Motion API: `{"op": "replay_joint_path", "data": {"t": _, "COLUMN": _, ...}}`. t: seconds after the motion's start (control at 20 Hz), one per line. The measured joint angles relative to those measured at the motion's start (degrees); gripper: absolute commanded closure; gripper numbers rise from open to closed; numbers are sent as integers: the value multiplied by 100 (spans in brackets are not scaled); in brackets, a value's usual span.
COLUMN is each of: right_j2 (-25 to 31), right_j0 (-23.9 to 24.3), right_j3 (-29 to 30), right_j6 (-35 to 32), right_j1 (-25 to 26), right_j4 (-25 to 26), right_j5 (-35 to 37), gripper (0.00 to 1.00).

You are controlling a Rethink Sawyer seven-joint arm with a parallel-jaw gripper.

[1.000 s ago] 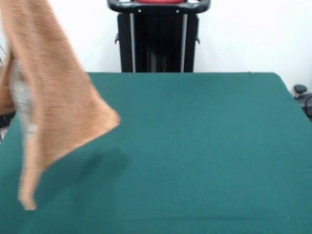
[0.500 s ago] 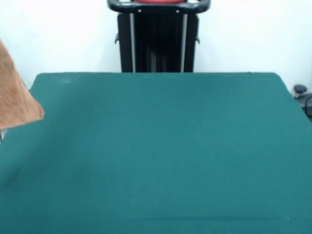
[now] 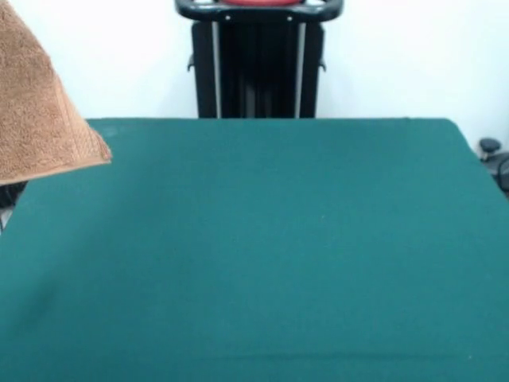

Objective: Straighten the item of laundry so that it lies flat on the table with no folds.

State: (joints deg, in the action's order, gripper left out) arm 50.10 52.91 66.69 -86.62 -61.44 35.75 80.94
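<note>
Where green table (image 3: 278, 239) meets frame edge, orange towel (image 3: 36, 119) hangs, no label visible

A plain white wall (image 3: 398, 56) is seen at the back of the scene, either side of a black upright frame, evenly and softly lit, with no marks or fittings shown on it. No strong shadows are cast on it. At the right edge, just past the far corner of the work surface, a small dark object (image 3: 495, 163) with a rounded knob-like top is partly shown against the wall; what it is cannot be told. At the lower left edge a thin sliver of pale surface (image 3: 5, 208) is glimpsed, too small to be identified.
</note>
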Motion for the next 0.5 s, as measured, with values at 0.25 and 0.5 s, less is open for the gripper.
{"op": "replay_joint_path", "data": {"t": 0.25, "right_j2": -217, "right_j0": -193, "right_j3": 335, "right_j6": 0, "right_j1": -163, "right_j4": 215, "right_j5": -419, "gripper": 100}}
{"op": "replay_joint_path", "data": {"t": 0.5, "right_j2": -556, "right_j0": -485, "right_j3": 709, "right_j6": 0, "right_j1": -226, "right_j4": 503, "right_j5": -941, "gripper": 100}}
